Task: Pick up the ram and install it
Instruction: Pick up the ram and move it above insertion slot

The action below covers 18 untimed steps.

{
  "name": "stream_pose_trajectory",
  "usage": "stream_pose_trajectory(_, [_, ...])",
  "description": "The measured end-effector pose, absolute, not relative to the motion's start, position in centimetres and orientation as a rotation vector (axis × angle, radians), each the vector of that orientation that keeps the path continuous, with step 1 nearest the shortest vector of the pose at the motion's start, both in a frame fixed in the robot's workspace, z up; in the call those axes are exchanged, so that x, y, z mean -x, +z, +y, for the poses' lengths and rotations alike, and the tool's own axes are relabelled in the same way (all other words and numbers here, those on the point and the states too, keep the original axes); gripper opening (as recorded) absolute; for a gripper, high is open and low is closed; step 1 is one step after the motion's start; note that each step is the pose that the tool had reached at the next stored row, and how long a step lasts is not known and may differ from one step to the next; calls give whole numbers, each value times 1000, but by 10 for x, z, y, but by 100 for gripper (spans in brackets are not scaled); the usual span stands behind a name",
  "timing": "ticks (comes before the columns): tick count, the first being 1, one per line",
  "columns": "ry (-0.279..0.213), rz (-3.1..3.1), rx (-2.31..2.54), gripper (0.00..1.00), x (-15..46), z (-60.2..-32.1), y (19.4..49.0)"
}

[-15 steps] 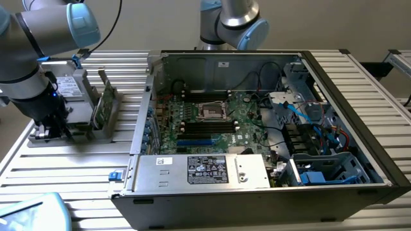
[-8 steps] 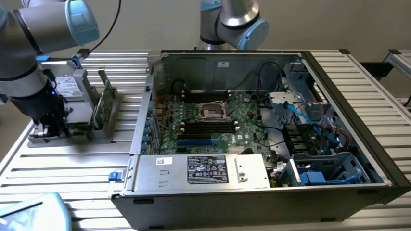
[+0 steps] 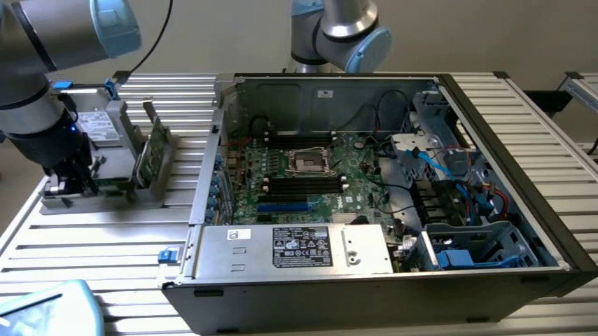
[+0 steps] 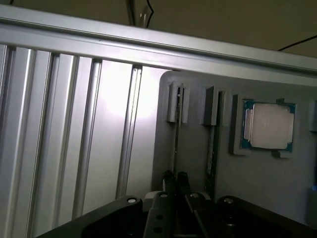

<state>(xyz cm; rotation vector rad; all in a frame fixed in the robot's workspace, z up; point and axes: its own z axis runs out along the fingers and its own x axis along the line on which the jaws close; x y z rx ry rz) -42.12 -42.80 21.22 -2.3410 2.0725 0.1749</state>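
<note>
Two fingers [image 4: 169, 178] stand narrow and pinch the ram [image 4: 177, 139], which is upright in a slot of the gray holder [image 4: 267, 173] on the desk [image 4: 59, 139]. I think a crooked pull could jam this thin stick in the slot, or it could slip from such a small grip.

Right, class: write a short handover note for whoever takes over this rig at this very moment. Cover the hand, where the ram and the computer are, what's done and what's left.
Hand: down at the grey holder, shut on the edge of the ram.
Ram: on edge in its holder slot, not lifted out. A second thin board stands in the next slot, and the CPU chip lies beyond it.
Computer case: open, at the exterior view's right of the holder, with the motherboard and its black slots exposed.
Done: ram gripped.
Left: ram not yet out of the holder or in the motherboard.
</note>
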Motion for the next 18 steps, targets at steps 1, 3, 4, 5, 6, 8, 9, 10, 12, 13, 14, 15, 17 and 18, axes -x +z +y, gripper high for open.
stream_pose_trajectory(1, [175,2072,2341,14,421,-428,215])
stream_pose_trajectory(3, [175,2072,2341,14,421,-428,220])
stream_pose_trajectory(4, [176,2072,2341,14,421,-428,222])
stream_pose_trajectory(5, [176,2072,2340,14,421,-428,223])
stream_pose_trajectory(6, [176,2072,2340,14,421,-428,224])
stream_pose_trajectory(8, [178,2072,2341,14,421,-428,226])
stream_pose_trajectory(9, [180,2073,2341,14,420,-428,228])
stream_pose_trajectory(10, [182,2073,2342,14,420,-429,230])
stream_pose_trajectory(12, [188,2075,2344,14,419,-429,235])
stream_pose_trajectory(13, [191,2076,2345,14,418,-429,239])
stream_pose_trajectory(14, [193,2077,2345,14,417,-430,243])
stream_pose_trajectory(15, [195,2078,2346,14,416,-430,247])
stream_pose_trajectory(17, [200,2080,2347,14,412,-431,257])
stream_pose_trajectory(18, [202,2080,2348,14,411,-432,261])
